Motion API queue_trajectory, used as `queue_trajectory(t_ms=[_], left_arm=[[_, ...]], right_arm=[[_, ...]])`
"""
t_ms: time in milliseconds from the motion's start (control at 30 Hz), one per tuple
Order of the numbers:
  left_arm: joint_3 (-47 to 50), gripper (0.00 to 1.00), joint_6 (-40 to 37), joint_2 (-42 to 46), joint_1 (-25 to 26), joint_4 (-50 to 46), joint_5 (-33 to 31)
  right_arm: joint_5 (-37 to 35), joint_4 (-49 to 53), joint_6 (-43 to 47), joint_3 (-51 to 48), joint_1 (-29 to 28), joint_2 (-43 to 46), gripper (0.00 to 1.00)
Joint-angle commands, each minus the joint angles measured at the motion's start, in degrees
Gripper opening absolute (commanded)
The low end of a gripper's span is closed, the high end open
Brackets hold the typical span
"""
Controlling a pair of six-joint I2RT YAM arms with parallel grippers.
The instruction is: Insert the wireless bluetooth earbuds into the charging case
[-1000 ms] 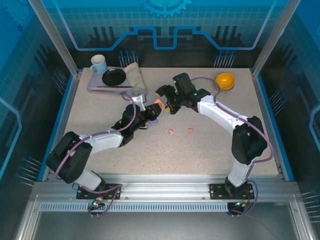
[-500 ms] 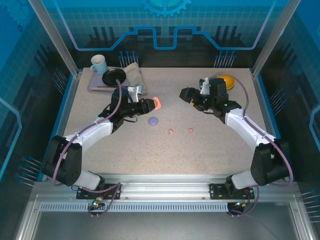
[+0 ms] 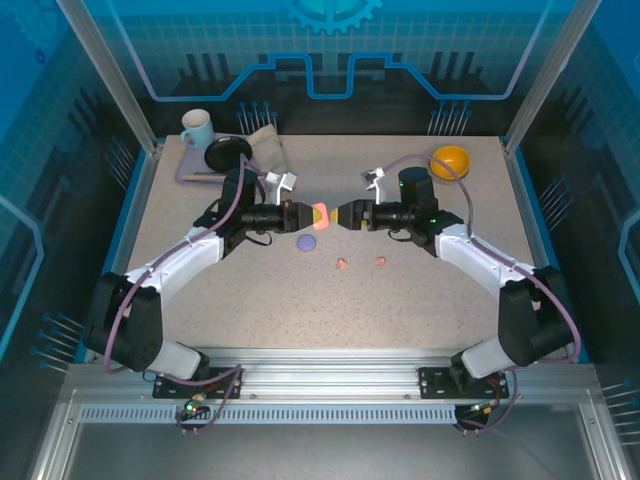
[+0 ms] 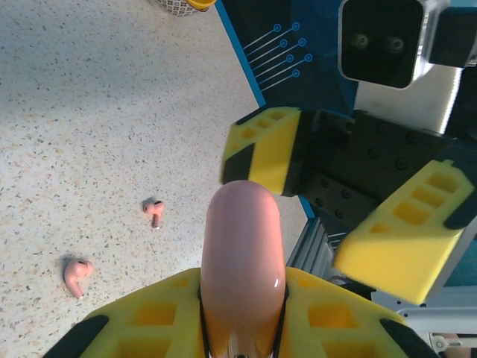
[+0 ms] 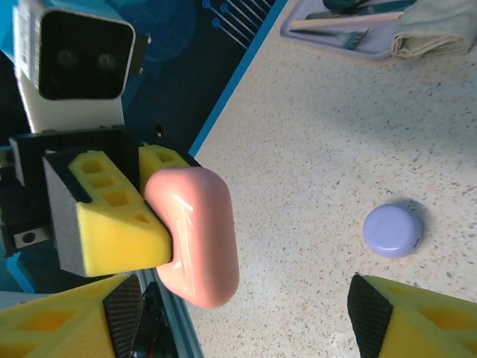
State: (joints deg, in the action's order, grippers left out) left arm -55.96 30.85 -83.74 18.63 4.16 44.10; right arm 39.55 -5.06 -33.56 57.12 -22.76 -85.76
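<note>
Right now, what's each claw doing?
Left claw: closed on the pink charging case.
Right claw: open, holding nothing, pointed at the case.

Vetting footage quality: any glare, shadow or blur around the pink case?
Left wrist: small glare spot on the pink case, right hand beyond it slightly soft. Right wrist: streaky sheen on that case; purple case casts a soft shadow. Top external: evenly lit.

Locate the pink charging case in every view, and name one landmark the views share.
Top external: pink charging case just above centre.
Left wrist: case at bottom centre, pointing up.
Right wrist: case left of centre.
Shared landmark: the left gripper clamping it.
</note>
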Motion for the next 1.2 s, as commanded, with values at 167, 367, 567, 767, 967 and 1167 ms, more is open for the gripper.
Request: queue_trajectory(t_ms=[167,367,567,767,967,1167], left_arm=[[-3.44,0.09,-1.25,-1.62,-0.09,-1.89,3.23],[-3.76,0.08,-1.31,-0.94,-0.09,-1.97,3.96],[-3.70,0.08,-1.36,0.81,-0.09,-1.97,4.50],[-3.19,0.08,-1.84,1.22,-0.10,-2.03,4.43],[-2.83,0.08,-1.33,0.63,-0.09,0.08,5.30],[-3.34,0.08,-0.68,0.36,-0.01,1.30,6.17]], right_arm=[[-0.10,-0.26,1.76,4.03,-2.00,-4.28,0.73],[-2.10,1.23,2.05,4.48,-1.13,-7.24,0.67],[-2.83,-1.75,-0.82,-0.06,3.55,-8.11,0.64],[-0.76,-2.37,-2.96,-2.94,5.73,-2.71,0.63],[3.92,-2.56,-4.37,-3.87,4.77,2.39,0.63],[7.91,-4.07,-4.77,-3.28,3.20,2.21,0.54]])
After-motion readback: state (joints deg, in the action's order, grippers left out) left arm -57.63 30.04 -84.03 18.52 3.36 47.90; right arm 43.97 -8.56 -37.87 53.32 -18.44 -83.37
